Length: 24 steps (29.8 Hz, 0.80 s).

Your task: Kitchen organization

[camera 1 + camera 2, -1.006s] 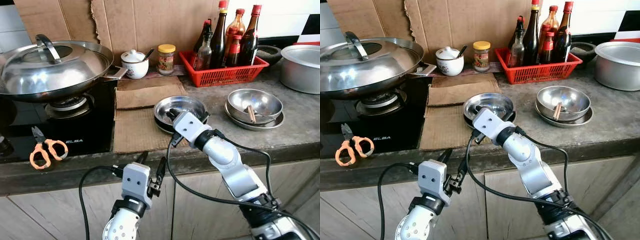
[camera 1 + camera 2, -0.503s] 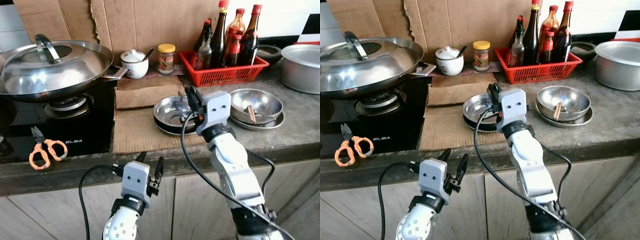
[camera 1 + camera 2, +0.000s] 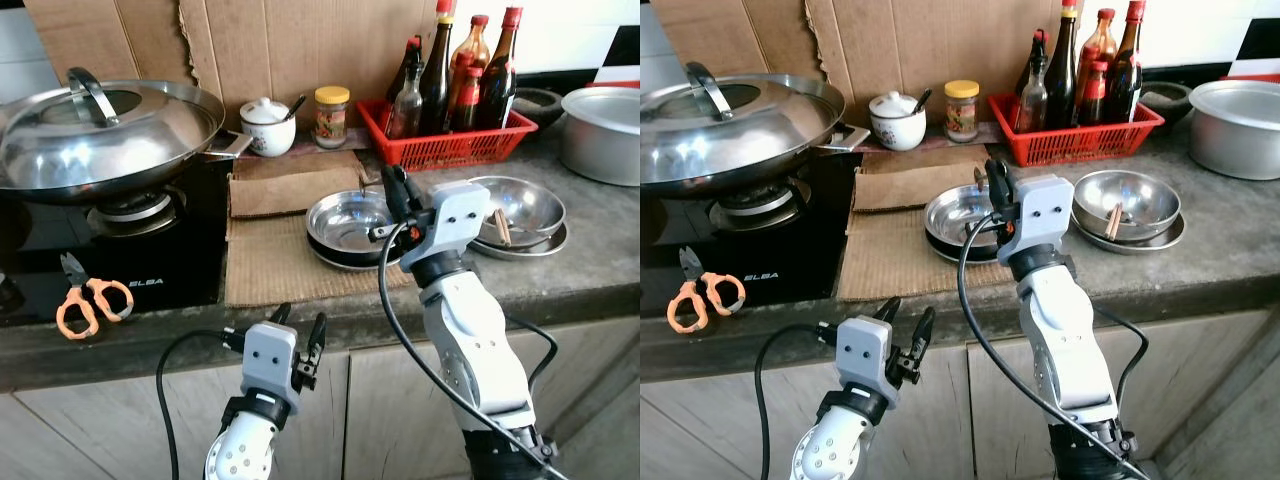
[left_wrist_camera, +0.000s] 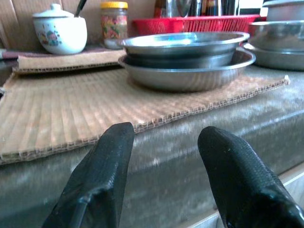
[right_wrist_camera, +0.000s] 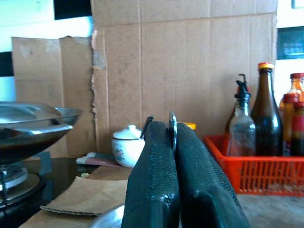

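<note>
Counter: r. gripper pinching maybe spoon, clearer at wrist cam.

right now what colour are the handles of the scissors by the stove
Orange, with dark blades. The scissors lie on the black stove top, clearest in the left eye view.

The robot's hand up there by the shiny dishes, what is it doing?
The robot is tidying a kitchen counter. Its right hand is raised just above the stacked metal dishes, and its fingers are pinched shut on a thin metal piece; what that piece is cannot be made out. Its left hand hangs open, low in front of the counter's edge, holding nothing.
</note>
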Tool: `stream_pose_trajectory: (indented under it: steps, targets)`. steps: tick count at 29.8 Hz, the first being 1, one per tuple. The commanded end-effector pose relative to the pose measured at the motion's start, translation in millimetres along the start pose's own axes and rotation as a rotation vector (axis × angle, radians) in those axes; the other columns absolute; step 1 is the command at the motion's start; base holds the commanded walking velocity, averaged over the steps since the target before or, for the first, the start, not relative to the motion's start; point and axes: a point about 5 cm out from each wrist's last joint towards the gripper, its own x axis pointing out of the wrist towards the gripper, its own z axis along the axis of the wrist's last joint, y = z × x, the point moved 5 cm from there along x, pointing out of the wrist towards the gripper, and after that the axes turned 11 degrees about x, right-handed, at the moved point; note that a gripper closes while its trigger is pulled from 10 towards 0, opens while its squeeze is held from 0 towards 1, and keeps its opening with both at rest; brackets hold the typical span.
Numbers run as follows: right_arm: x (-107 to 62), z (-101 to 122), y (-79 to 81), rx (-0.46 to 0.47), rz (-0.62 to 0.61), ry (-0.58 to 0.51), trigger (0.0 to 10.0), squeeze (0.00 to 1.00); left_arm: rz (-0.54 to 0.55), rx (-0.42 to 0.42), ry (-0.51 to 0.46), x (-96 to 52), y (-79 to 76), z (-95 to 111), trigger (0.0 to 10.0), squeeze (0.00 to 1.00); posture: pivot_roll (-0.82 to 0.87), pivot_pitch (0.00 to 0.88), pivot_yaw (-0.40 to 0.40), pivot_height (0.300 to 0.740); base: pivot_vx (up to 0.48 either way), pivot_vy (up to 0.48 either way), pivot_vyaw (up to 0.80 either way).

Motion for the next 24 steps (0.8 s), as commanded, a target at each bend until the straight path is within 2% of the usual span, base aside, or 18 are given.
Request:
stream_pose_trajectory:
  steps: [1, 13, 24]
  targets:
    - [4.8, 12.2, 5.6, 0.002, 0.018, -0.042, 0.0, 0.0, -0.004, -0.001, 0.027, -0.8, -0.7, -6.5, 10.0, 0.0, 0.04, 0.002, 0.003, 0.74, -0.405, 0.0, 0.0]
    - [9.1, 19.0, 10.8, -0.002, 0.037, -0.067, 0.0, 0.0, -0.013, -0.015, 0.006, -3.0, -1.2, -5.7, 10.0, 0.0, 0.04, 0.0, 0.006, 0.74, -0.405, 0.0, 0.0]
    - [1.2, 11.9, 9.7, -0.017, 0.039, -0.037, 0.0, 0.0, -0.025, 0.001, 0.021, -1.7, -2.8, -6.7, 10.0, 0.0, 0.04, 0.0, 0.011, 0.74, -0.399, 0.0, 0.0]
